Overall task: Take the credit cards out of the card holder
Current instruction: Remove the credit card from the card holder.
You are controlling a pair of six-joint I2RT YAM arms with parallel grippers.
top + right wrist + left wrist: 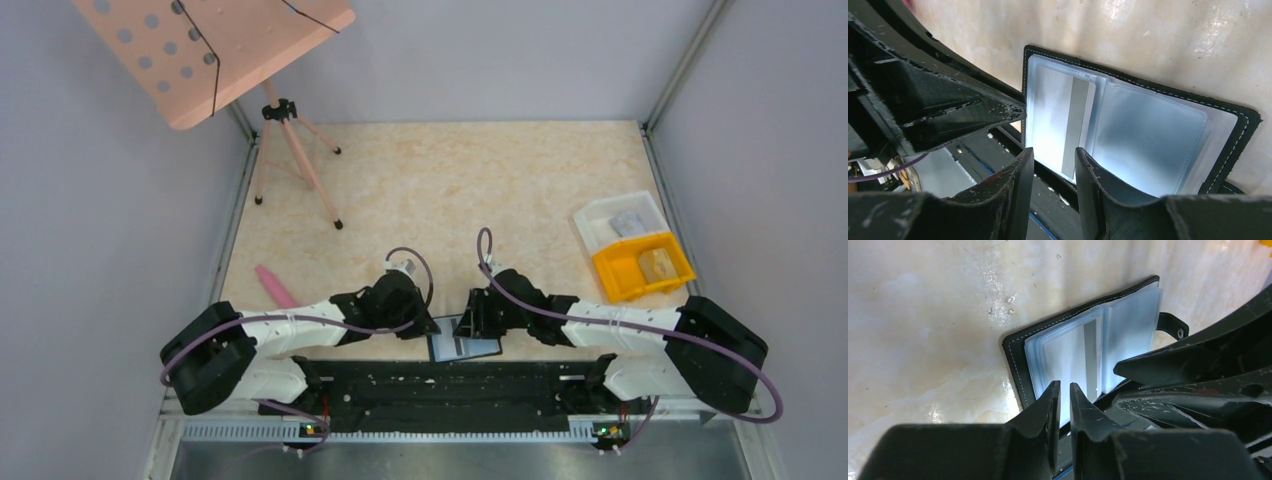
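Note:
The card holder [463, 346] lies open at the table's near edge, black with clear sleeves [1128, 325] [1148, 135]. One pale credit card with a grey stripe [1090, 357] [1075, 125] shows in a sleeve. My left gripper [1064, 390] [425, 328] has closed on the holder's near edge, jaws a narrow slit apart, the thin edge between them. My right gripper [1054, 155] [472, 322] faces it over the striped card's near edge, open wider and empty. Each wrist view shows the other gripper's fingers [1173, 365] [963, 112] close by.
The black base rail [450, 385] runs just below the holder. A yellow bin [640, 268] and clear plastic tray [620, 218] sit at the right edge. A pink stand on a tripod [290, 150] is at the back left, a pink stick [275, 285] beside the left arm.

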